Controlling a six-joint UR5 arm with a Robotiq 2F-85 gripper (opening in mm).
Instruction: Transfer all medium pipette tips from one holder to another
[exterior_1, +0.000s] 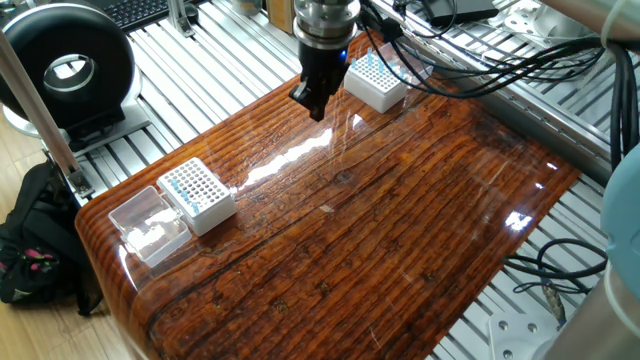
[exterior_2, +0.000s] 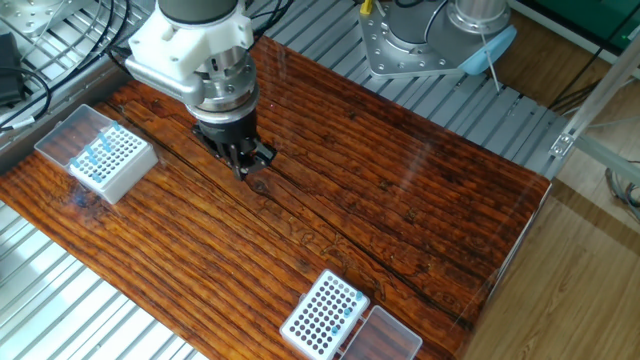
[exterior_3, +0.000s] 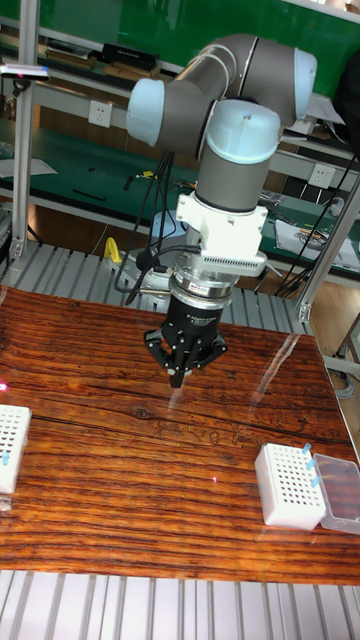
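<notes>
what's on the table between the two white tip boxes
Only bare wood. In the other fixed view the box with a few blue tips and the nearly empty box stand far apart, and the gripper hangs above the stretch near the first box.

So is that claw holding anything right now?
Claw: fingers pinched together to a point; no tip is between them.
</notes>
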